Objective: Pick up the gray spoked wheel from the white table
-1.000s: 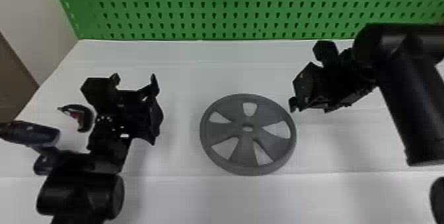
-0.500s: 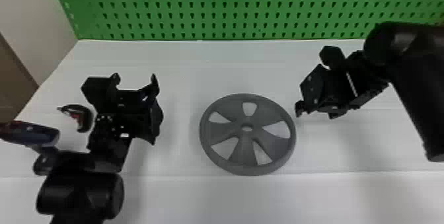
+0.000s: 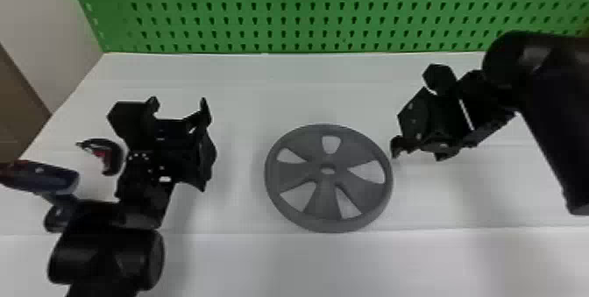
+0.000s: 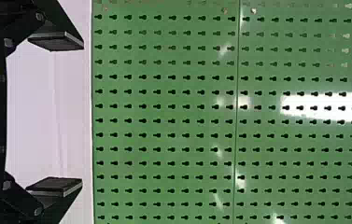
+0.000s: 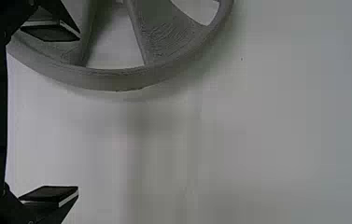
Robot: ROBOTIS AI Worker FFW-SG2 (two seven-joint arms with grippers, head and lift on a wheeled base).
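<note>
My left gripper [image 3: 179,107] is parked over the table's left part, left of the wheel; in the left wrist view the left gripper [image 4: 56,114] stands open with nothing between its fingers. The gray spoked wheel [image 3: 326,191] lies flat on the white table [image 3: 245,99]. My right gripper [image 3: 396,151] is just right of the wheel's rim. In the right wrist view the right gripper [image 5: 54,114] is open, one finger overlapping the wheel [image 5: 113,79] and the other over bare tabletop.
A green pegboard [image 3: 306,11] rises along the table's back edge, and it faces the left wrist camera as a green panel [image 4: 187,112]. At the far left, by the left arm, are a dark blue tool-like object [image 3: 41,178] and a small black-and-red piece [image 3: 105,156].
The right arm has shifted right and a little nearer, its gripper tilting as it moved. The left arm and the wheel have kept their places.
</note>
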